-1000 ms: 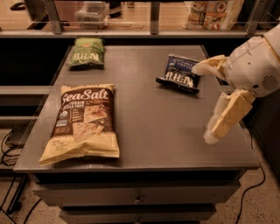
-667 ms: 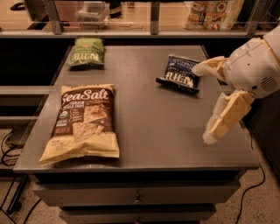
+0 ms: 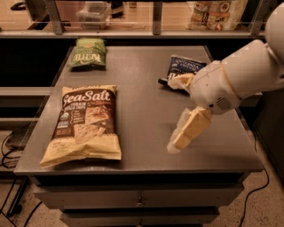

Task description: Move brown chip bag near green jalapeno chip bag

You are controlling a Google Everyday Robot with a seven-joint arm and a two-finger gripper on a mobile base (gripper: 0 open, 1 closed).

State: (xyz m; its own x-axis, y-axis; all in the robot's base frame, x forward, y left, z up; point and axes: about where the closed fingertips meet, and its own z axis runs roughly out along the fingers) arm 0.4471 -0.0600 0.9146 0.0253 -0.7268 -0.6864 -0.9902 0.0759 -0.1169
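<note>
The brown chip bag (image 3: pixel 84 124) lies flat at the front left of the grey table (image 3: pixel 142 97), with "Sea Salt" lettering facing up. The green jalapeno chip bag (image 3: pixel 88 52) lies at the table's back left corner, well apart from the brown bag. My gripper (image 3: pixel 173 115) hangs over the right middle of the table, to the right of the brown bag. It is open and empty, its two tan fingers (image 3: pixel 188 131) spread wide apart.
A small dark blue bag (image 3: pixel 186 66) lies at the back right, partly hidden behind my upper finger. A shelf with packaged goods (image 3: pixel 217 13) runs behind the table. Drawers (image 3: pixel 140 201) sit under the front edge. Cables lie on the floor on both sides.
My gripper and arm have moved left, toward the middle of the table and closer to the brown bag. The bags have not moved.
</note>
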